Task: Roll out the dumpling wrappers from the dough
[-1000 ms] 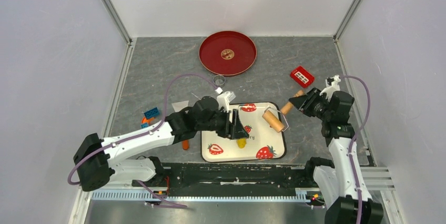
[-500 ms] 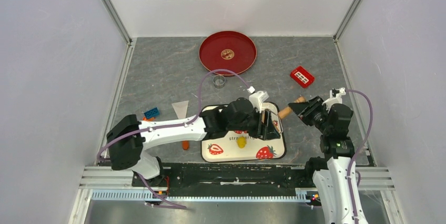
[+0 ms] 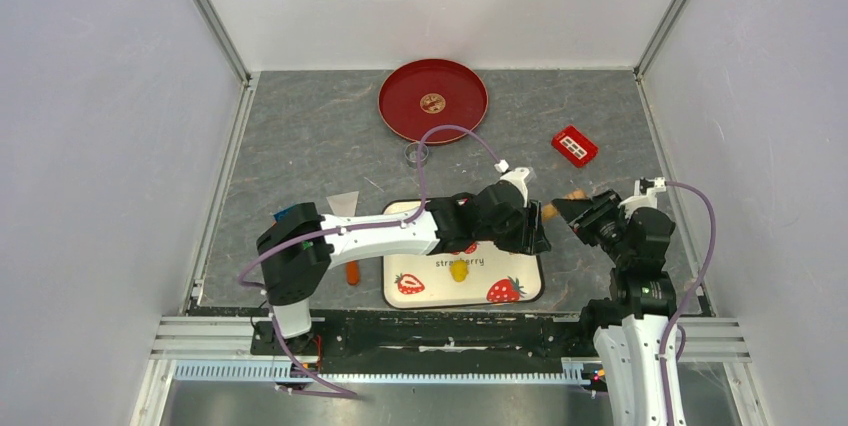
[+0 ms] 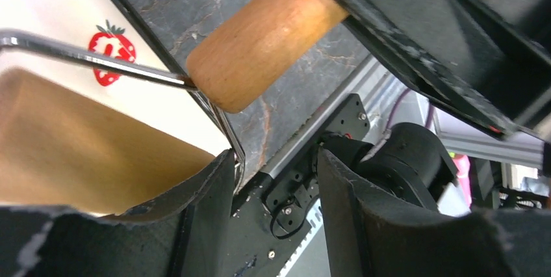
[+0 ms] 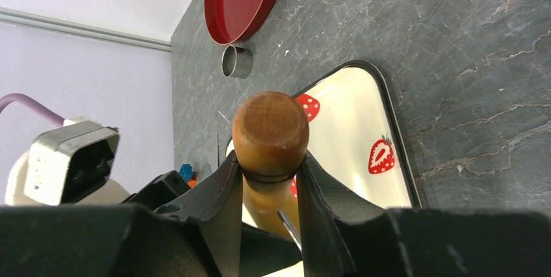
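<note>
A gold emblem is printed in the middle of the red plate at the back. A yellow dough lump sits on the strawberry tray. My right gripper is shut on the wooden handle of the rolling pin, at the tray's right edge. My left gripper is open, its fingers beside the pin's wire frame and brown drum, just under the handle. My left arm hides most of the pin from above.
A metal ring cutter stands in front of the plate. A red block lies at the right. A white scraper, a blue block and an orange piece lie left of the tray.
My left arm has swung right across the tray, from above the dough to the rolling pin. My right gripper has drawn the handle slightly nearer.
</note>
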Tool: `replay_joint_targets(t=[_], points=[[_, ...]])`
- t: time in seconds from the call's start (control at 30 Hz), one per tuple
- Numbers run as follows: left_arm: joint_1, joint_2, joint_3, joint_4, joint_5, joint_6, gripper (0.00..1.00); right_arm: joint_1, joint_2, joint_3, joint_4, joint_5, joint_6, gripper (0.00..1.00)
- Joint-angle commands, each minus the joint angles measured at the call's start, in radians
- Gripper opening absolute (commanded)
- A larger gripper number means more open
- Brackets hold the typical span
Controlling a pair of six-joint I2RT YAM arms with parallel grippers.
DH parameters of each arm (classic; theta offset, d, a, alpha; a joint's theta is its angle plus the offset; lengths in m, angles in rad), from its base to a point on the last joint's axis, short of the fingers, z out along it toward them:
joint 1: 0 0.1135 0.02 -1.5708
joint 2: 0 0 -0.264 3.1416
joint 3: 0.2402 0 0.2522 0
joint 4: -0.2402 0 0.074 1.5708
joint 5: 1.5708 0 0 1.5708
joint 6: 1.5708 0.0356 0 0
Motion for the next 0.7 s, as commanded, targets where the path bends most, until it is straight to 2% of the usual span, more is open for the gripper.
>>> replay_joint_targets(t=[0.0,0.07,0.17,0.23,0.4,0.57,0.6,0.67], points=[[-0.005,0.036,0.050,-0.069,-0.073,-0.030,0.54,0.005,-0.021,0.019,0.067,0.007,0.078,0.00],[-0.006,0.044,0.054,-0.080,-0.092,-0.033,0.51,0.005,-0.018,0.017,0.072,0.001,0.083,0.00],[-0.007,0.060,0.065,-0.101,-0.114,-0.035,0.41,0.005,-0.014,0.015,0.076,-0.004,0.088,0.00],[-0.007,0.070,0.074,-0.124,-0.134,-0.039,0.28,0.005,-0.013,0.010,0.084,-0.008,0.096,0.00],[-0.006,0.081,0.079,-0.127,-0.150,-0.040,0.04,0.005,-0.008,0.009,0.097,-0.024,0.099,0.00],[-0.005,0.083,0.101,-0.160,-0.180,-0.030,0.02,0.005,-0.004,0.007,0.097,-0.040,0.092,0.00],[-0.005,0.081,0.101,-0.158,-0.181,-0.023,0.07,0.005,-0.004,0.005,0.098,-0.042,0.092,0.00],[-0.004,0.078,0.102,-0.152,-0.182,-0.016,0.24,0.005,-0.005,0.004,0.096,-0.045,0.093,0.00]])
